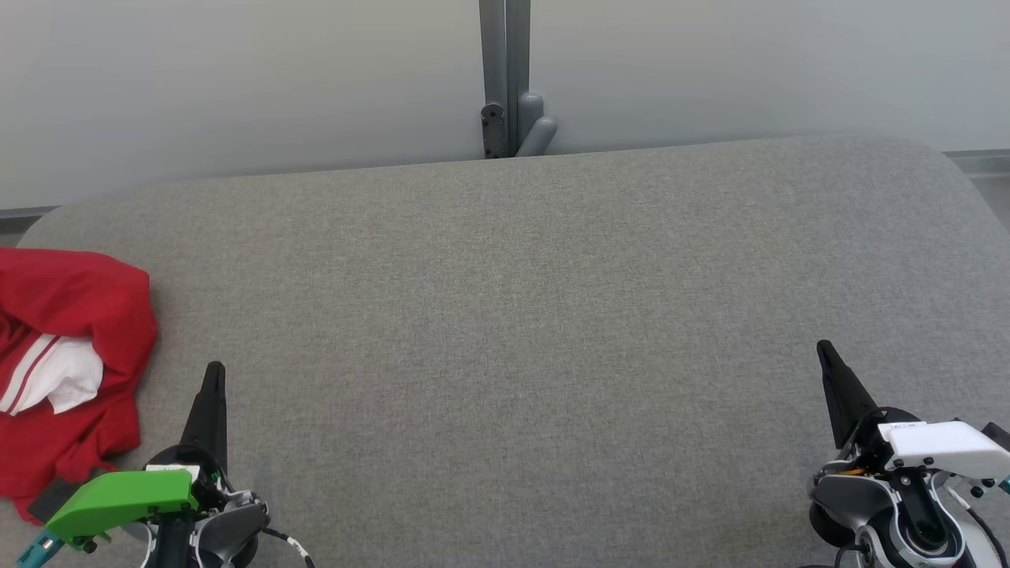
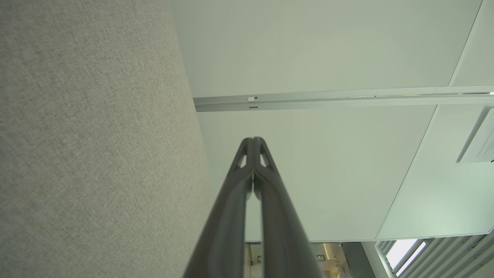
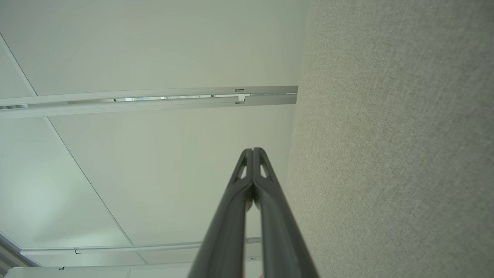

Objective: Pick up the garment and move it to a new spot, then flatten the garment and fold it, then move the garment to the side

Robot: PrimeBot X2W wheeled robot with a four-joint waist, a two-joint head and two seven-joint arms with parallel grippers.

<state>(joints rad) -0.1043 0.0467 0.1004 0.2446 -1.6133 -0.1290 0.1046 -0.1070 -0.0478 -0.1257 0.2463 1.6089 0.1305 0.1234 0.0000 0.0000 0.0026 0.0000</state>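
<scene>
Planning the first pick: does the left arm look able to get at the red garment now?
Probably yes: the garment lies just beside the left tool on the gray surface, with nothing between them. The tool is shut, so it must open first.

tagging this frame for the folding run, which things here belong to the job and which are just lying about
Belongs to the job:
red garment, crumpled, at the robot's left
grey fabric table, the work surface
left gripper and right gripper, jaws shut, holding nothing

Just there:
grey post with a bracket, behind the table
pale wall panels
</scene>
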